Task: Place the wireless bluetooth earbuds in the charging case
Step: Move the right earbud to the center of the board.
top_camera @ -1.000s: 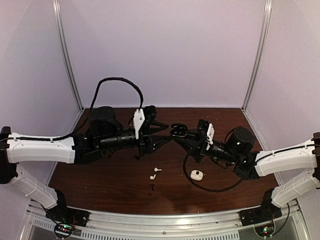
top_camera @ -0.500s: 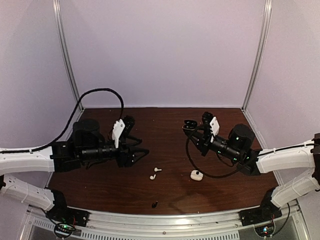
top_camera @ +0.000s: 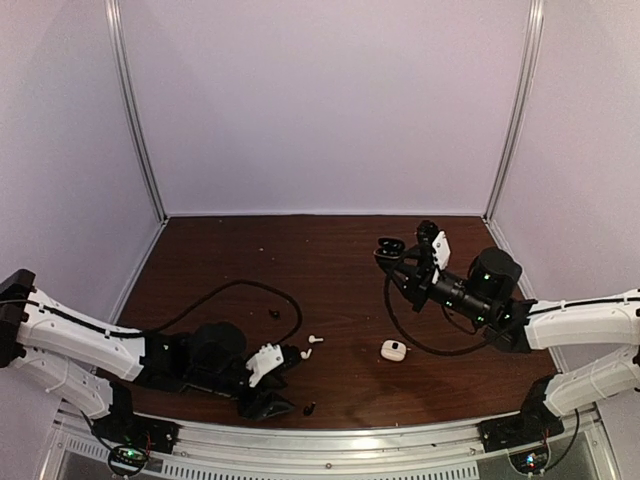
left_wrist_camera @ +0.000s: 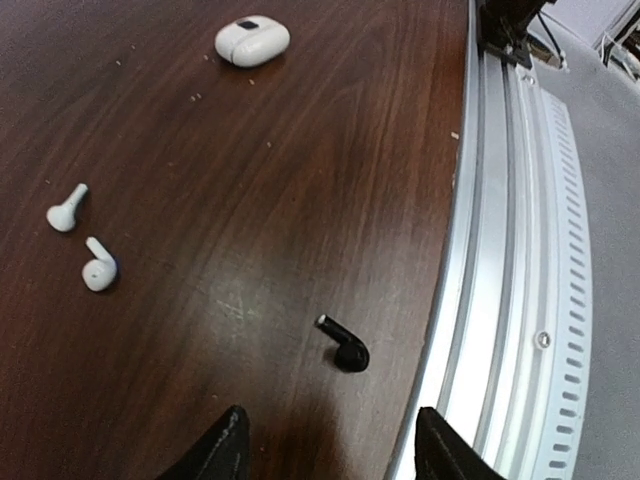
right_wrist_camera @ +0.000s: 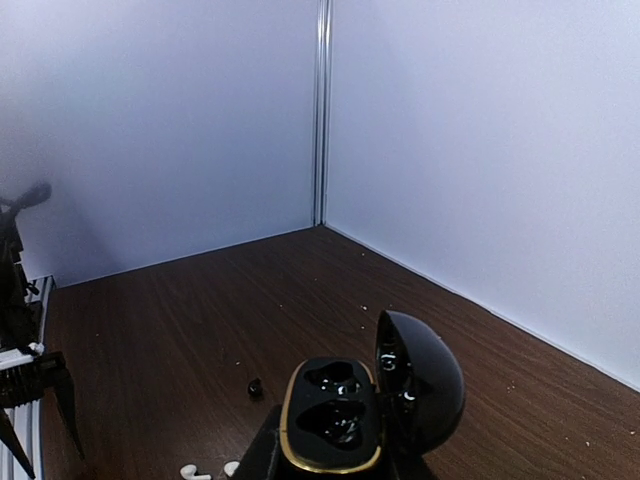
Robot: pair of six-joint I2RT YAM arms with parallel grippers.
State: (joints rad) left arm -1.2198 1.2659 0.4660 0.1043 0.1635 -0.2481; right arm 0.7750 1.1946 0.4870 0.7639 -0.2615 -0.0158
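Earbuds scattered loose on dark wooden table (top_camera: 330, 235), none plainly seated in a case. Closest to the metal rail (left_wrist_camera: 520, 250) at the near edge, one black earbud (left_wrist_camera: 346, 350), on its side, just ahead of left gripper (left_wrist_camera: 330, 455) and about on its centre line. Left gripper low over the near left of the table, jaws part open and empty; only two dark fingertips (left_wrist_camera: 225, 448) showing at the bottom of its wrist view, everything behind them cut off. Farther from the rail, white earbud (left_wrist_camera: 67, 208) and second white earbud (left_wrist_camera: 99, 266), close together yet apart. To their right and well apart, white case (left_wrist_camera: 252, 42), lid down, small dark mark on top. To their far left, second black earbud (top_camera: 274, 312), a mere speck inside the curve of cable (top_camera: 235, 286) trailing from the left arm, too small for any shape to be made out. Over the far right of the table, right gripper (top_camera: 397, 258) lifted clear of the wood and clamped on black case (right_wrist_camera: 335, 415), lid swung open to one side, gold rim around the base. Inside, two glossy dark wells, filled or hollow impossible to tell under the reflections. Right fingers almost wholly hidden under the case in the wrist view; both white earbuds clipped by that view's bottom edge.
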